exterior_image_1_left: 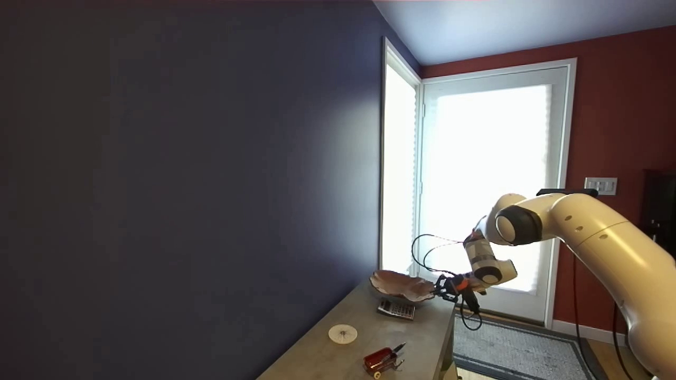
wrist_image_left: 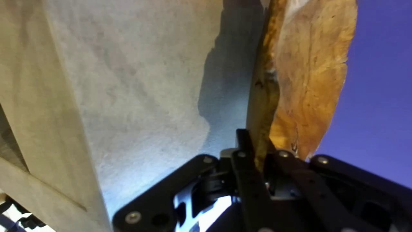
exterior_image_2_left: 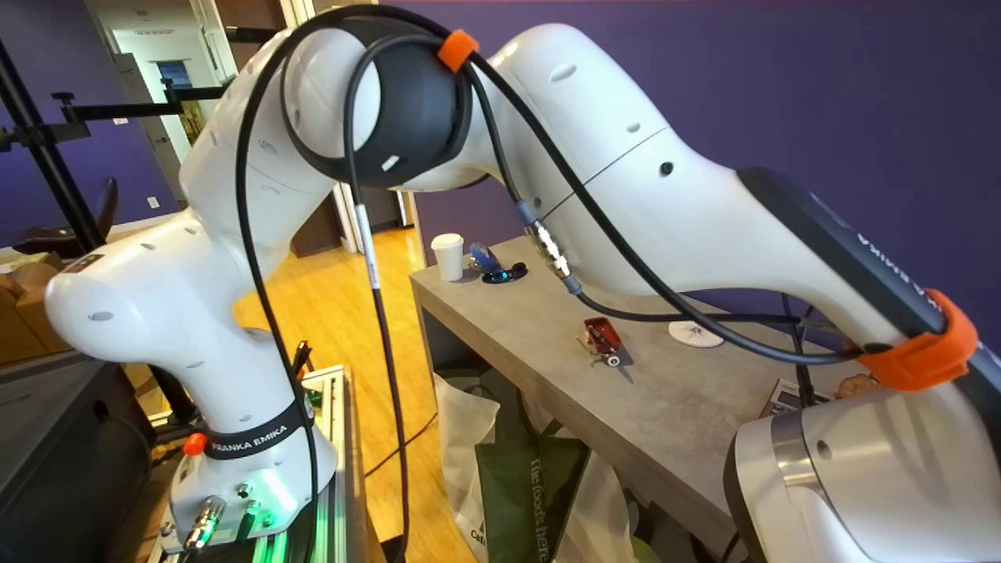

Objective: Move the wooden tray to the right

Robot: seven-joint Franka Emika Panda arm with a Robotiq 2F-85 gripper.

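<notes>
Gripper (wrist_image_left: 258, 146): jaws nearly together, pinching the rim of the wooden tray (exterior_image_1_left: 402, 285) on the side toward the front edge of the counter (exterior_image_1_left: 417, 335). In an exterior view the tray is at the counter's far end, nearer the edge along the dark wall (exterior_image_1_left: 237, 184); lifted or resting, cannot tell. Calculator (exterior_image_1_left: 396, 310) just beside it; white disc (exterior_image_1_left: 343, 334) nearer the wall edge, red object (exterior_image_1_left: 377, 360) nearer the front edge.

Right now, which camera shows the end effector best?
The wrist view: the end effector is large and close, gripping the wooden tray. In an exterior view the end effector is small, at the tray's edge; elsewhere, it doesn't show.
</notes>
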